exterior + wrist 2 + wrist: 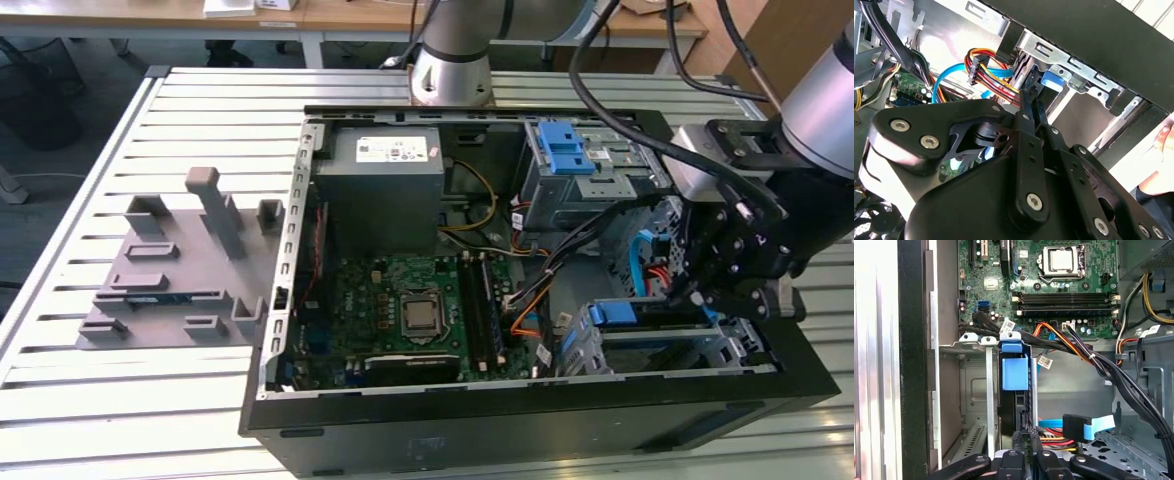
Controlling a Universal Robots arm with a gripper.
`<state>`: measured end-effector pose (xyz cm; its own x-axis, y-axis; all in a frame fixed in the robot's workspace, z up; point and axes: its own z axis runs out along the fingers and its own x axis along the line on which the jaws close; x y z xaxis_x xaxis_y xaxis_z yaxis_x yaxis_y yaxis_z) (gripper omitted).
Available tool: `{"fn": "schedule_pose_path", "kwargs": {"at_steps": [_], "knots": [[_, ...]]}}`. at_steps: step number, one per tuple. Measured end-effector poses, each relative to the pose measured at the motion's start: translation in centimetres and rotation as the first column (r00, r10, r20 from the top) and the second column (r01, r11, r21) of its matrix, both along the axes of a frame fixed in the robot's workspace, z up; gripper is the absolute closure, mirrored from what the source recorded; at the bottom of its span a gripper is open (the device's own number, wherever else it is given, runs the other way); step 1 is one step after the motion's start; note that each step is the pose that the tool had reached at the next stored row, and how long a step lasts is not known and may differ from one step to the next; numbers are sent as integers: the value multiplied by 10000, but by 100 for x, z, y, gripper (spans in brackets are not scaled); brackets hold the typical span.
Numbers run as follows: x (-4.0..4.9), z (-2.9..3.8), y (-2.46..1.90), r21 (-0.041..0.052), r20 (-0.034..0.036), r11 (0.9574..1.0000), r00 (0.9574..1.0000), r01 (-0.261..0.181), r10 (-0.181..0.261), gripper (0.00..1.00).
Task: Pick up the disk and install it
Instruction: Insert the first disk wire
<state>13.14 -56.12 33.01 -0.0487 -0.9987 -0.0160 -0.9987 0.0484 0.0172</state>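
Hanging over the open computer case (287, 300), the hand (714, 262) has its closed fingers at the near end of the disk (1015, 390), part-seated in its metal bay (974, 390), where a slight tilt could jam it or snag nearby cables (1054, 340).

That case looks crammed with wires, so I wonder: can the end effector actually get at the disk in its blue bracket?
Probably yes. The end effector sits right at the disk in the drive cage; the cables run past its far end, not between them.
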Motion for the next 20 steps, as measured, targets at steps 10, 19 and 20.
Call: {"fn": "schedule_pose_path", "kwargs": {"at_steps": [10,19,20], "knots": [[0,19,0,1,0,10000,10000,0,0,76],[0,100,0,2,-7,10000,10000,1,-1,84],[0,101,0,0,-7,10000,10000,1,-1,84]]}}
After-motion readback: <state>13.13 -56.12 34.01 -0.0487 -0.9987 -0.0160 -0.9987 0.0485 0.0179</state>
